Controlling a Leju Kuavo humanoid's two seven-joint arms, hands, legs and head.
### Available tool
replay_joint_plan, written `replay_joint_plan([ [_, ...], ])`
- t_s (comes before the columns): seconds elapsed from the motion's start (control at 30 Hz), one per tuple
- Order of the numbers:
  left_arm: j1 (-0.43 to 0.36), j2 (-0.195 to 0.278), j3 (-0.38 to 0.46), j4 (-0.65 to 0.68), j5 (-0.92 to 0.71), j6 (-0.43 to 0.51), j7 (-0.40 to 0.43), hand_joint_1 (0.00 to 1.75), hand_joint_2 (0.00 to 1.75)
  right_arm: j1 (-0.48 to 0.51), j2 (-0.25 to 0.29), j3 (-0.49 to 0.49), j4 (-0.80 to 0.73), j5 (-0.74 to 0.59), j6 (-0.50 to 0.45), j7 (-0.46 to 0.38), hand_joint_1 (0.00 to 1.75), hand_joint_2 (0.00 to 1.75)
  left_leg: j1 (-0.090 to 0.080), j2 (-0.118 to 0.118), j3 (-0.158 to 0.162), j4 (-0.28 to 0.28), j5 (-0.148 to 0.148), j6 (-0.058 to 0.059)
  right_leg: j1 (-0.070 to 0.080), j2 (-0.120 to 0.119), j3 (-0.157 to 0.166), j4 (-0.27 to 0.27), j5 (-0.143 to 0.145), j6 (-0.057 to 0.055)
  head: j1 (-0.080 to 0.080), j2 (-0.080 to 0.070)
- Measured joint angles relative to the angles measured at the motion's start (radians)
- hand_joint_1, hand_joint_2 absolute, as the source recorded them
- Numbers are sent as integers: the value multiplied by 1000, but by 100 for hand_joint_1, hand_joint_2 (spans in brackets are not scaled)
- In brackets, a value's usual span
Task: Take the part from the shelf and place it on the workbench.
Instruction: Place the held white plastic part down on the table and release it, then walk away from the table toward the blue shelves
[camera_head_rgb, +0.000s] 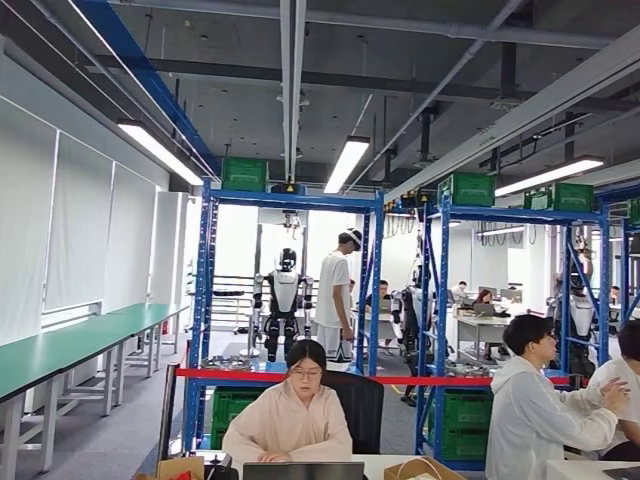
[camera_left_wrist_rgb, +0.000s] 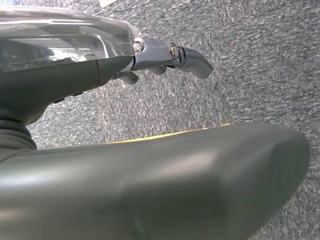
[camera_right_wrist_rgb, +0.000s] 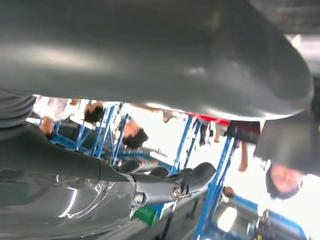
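the task looks barely begun, as a judgement from how things lie: nothing is in either hand and the robot stands well back from the shelves. in the head view a blue shelf (camera_head_rgb: 290, 290) stands in the middle of the frame, with what may be metal parts (camera_head_rgb: 225, 362) lying on its level at lower left of centre (too small to say which is the one wanted). green crates (camera_head_rgb: 244, 173) sit on top of it and a second blue shelf (camera_head_rgb: 521, 300) stands at right. a long green worktop (camera_head_rgb: 83, 340) runs along the left edge. a seated person (camera_head_rgb: 290, 415) at a laptop is at bottom centre, between the robot and the shelf, and another person (camera_head_rgb: 532, 415) sits at lower right

the left hand (camera_left_wrist_rgb: 166, 57) hangs over grey carpet (camera_left_wrist_rgb: 260, 60), its fingers stretched out and holding nothing. the right hand (camera_right_wrist_rgb: 170, 182) likewise shows fingers extended with nothing in them

still left: approach the shelf, grasp the part, carry it to the worktop, set it down
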Motion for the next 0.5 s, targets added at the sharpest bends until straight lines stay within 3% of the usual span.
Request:
replay_joint_plan([
  [0.07,1,0,7,0,-2,-1,0,0,0,17,-27,-1,-27,-16,-1,-5,0,0,0,0,1,0,-1,3,-4,0,-54,117,-45,6,0,0],
  [0.1,2,0,9,0,-4,-2,-1,0,0,26,-39,-2,-40,-24,-2,-7,0,0,0,0,2,0,-1,3,-5,0,-66,140,-45,8,0,0],
  [0.13,3,0,12,0,-5,-3,-1,0,0,33,-51,-4,-52,-30,-3,-9,0,0,0,-1,2,0,-2,3,-5,0,-61,126,-27,8,0,0],
  [0.2,3,0,16,0,-9,-4,-2,0,0,39,-73,-14,-77,-42,-7,-10,0,0,-1,-1,3,0,-2,2,-5,0,-8,6,38,4,0,0],
  [0.27,2,0,21,0,-11,-6,-4,0,0,40,-91,-25,-99,-57,-14,-10,0,0,-2,-2,2,-1,-3,-2,0,1,43,-101,76,-4,0,0],
  [0.4,5,0,34,0,-19,-9,-8,0,0,84,-105,-82,-169,-207,-41,-59,0,0,0,-3,4,-9,-4,-21,6,-1,60,-139,81,-23,0,0],
  [0.47,5,0,38,0,-23,-9,-9,0,0,113,-100,-123,-214,-281,-39,-93,0,0,-2,-2,-11,30,-37,-25,2,-5,67,-152,87,-35,0,0],
  [0.5,4,0,39,0,-24,-10,-9,0,0,127,-95,-140,-232,-315,-21,-118,0,0,-3,-2,-32,78,-66,-25,2,-6,68,-154,88,-39,0,0],
])
